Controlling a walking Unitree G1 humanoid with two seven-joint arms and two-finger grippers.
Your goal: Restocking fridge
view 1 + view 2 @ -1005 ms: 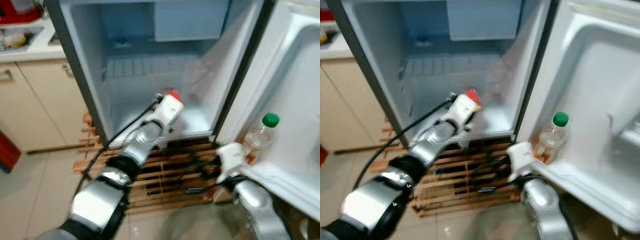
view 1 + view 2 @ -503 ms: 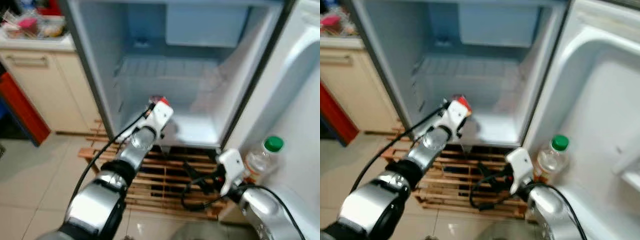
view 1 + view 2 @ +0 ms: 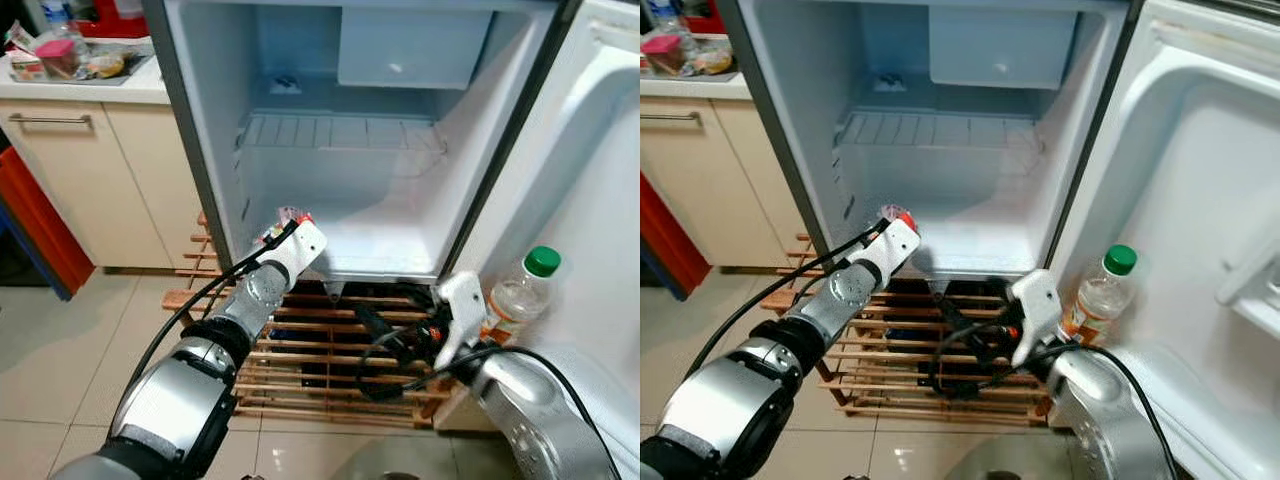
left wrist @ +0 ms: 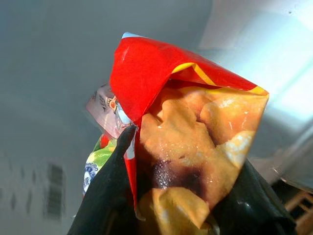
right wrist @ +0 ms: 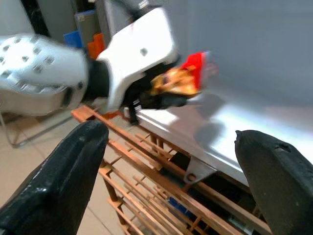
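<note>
Left end effector [image 5: 164, 98] grips a snack packet [image 5: 182, 78] above the fridge floor [image 5: 244, 127].

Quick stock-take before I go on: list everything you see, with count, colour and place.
fridge: one, white inside, door open, straight ahead
wire shelf: one, white, upper fridge
snack bags: three, one red and yellow, one pink, one green, at fridge floor's front edge
bottle: one, clear, green cap, lower door shelf
wooden pallet: one, brown, under fridge
cabinets: beige, left
counter clutter: blurred, upper left
left gripper: shut on snack bag
right gripper: open, low before fridge
</note>
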